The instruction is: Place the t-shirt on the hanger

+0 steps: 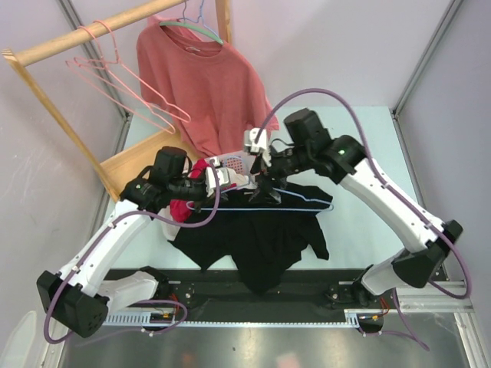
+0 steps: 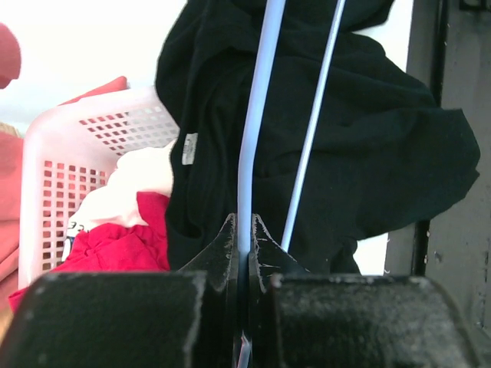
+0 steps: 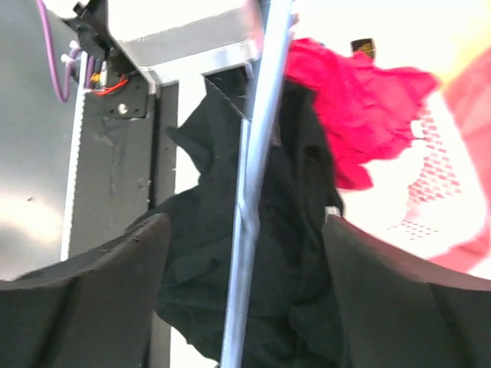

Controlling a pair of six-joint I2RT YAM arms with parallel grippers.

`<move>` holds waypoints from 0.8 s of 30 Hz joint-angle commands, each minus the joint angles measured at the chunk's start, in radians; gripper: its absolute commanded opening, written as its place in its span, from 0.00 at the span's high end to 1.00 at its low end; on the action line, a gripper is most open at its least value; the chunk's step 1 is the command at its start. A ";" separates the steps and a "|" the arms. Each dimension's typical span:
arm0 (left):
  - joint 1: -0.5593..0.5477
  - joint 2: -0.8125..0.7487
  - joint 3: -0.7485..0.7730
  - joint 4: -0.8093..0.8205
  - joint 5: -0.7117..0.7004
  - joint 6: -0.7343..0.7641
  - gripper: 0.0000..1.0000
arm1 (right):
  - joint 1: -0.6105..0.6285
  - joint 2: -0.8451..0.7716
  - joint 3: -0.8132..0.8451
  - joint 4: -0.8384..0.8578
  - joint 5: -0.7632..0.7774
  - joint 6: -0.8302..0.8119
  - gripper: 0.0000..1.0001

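Top external: rumpled black t-shirt (image 1: 261, 245) under pale-blue hanger (image 1: 295, 201)

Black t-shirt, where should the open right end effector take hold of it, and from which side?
Probably pinch a bunched fold of the black t-shirt beside the light blue wire hanger, coming from above. The cloth lies loose under the wire, which the left end effector clamps, so a gathered fold pinches best.

Left gripper (image 2: 245, 234) jaws pinched together, right gripper (image 3: 242, 226) jaws spread wide, left arm (image 1: 115, 238) and right arm (image 1: 391, 199) bent inward
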 commanded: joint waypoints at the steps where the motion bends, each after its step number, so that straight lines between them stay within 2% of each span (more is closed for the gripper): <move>1: -0.006 -0.001 0.055 0.054 -0.002 -0.069 1.00 | 0.038 0.044 0.031 0.030 0.008 0.000 0.21; 5: -0.015 -0.008 0.041 0.066 -0.011 -0.076 1.00 | 0.038 0.070 0.018 0.073 -0.003 0.035 0.44; 8: -0.018 -0.012 0.030 0.069 -0.017 -0.078 0.99 | 0.021 0.081 0.019 0.087 -0.027 0.060 0.79; 9: -0.016 -0.015 0.027 0.067 -0.019 -0.082 0.96 | 0.007 0.081 0.019 0.088 -0.035 0.066 1.00; 12: -0.013 -0.027 0.029 0.043 -0.019 -0.092 0.66 | -0.042 0.067 0.004 0.076 -0.070 0.068 1.00; 13: -0.010 -0.034 0.027 0.032 -0.017 -0.096 0.49 | -0.054 0.059 -0.005 0.067 -0.076 0.051 1.00; 16: 0.049 -0.061 0.007 0.047 0.009 -0.124 0.34 | -0.108 0.021 -0.039 0.015 -0.072 -0.021 1.00; 19: 0.134 -0.055 -0.005 0.040 0.029 -0.122 0.32 | -0.161 0.003 -0.042 -0.074 -0.064 -0.139 1.00; 24: 0.148 -0.008 -0.017 0.040 -0.039 -0.102 0.35 | -0.188 -0.002 -0.067 -0.175 0.023 -0.284 1.00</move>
